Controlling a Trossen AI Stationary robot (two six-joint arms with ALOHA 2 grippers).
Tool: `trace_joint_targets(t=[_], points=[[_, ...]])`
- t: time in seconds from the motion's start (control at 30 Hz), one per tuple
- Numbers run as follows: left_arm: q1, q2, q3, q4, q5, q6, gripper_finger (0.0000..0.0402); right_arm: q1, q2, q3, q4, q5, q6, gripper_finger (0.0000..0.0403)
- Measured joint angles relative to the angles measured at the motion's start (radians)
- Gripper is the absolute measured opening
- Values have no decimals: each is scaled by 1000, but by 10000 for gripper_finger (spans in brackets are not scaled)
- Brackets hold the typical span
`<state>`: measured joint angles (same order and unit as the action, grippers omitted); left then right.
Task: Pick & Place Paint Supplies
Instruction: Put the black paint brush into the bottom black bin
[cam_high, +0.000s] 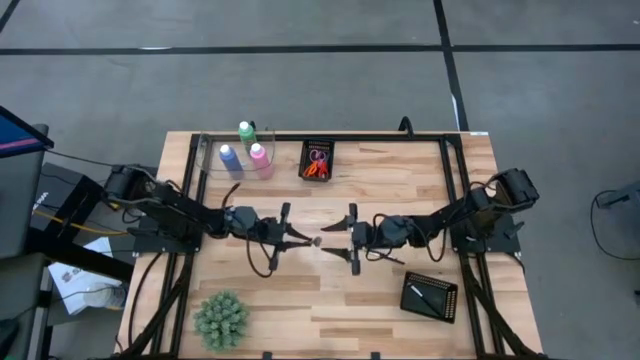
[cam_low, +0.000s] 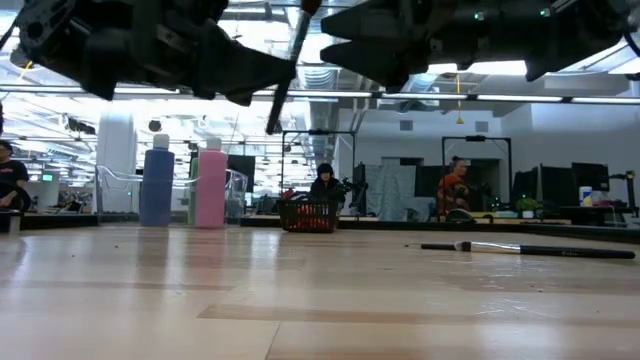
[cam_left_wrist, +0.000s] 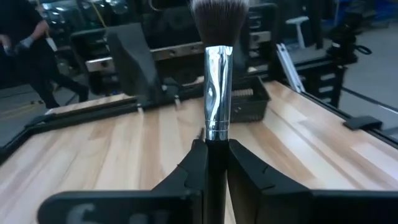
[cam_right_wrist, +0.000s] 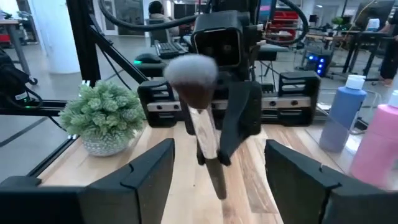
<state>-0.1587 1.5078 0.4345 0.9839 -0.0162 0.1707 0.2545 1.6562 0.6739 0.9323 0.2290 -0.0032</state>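
Note:
My left gripper hovers over the table's middle, shut on a brush with a black handle, silver ferrule and dark fluffy head. The brush head points up. My right gripper faces it from the right, and its open fingers stop short of the brush. Blue, pink and green bottles stand at the far left. Scissors with orange handles lie in a black tray. Another brush lies on the right. My left gripper pinches the brush's black handle just behind the silver ferrule, between its two fingers. The fingers reach level from the table's left and lie across the brush. The brush stands near upright at the fingertips, head up, lifted clear of the table.
A spiky green plant stands at the near left. A black mesh tray sits at the near right and another at the far middle. A clear bin rims the bottles. People show in the room beyond the table.

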Motion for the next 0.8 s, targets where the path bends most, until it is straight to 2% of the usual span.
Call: trace_joint_targets(t=[0.33,0.6,0.7,0.8], points=[[47,133,52,129,32,-19,26,-15,0,0,23,-22,-5,228],[61,166,107,143,60,-14,26,-21,0,0,22,-21,-8,223],[61,165,115,143,75,-13,26,-23,0,0,23,-11,-12,204],[61,165,116,143,75,-13,26,-23,0,0,35,6,-31,164]])
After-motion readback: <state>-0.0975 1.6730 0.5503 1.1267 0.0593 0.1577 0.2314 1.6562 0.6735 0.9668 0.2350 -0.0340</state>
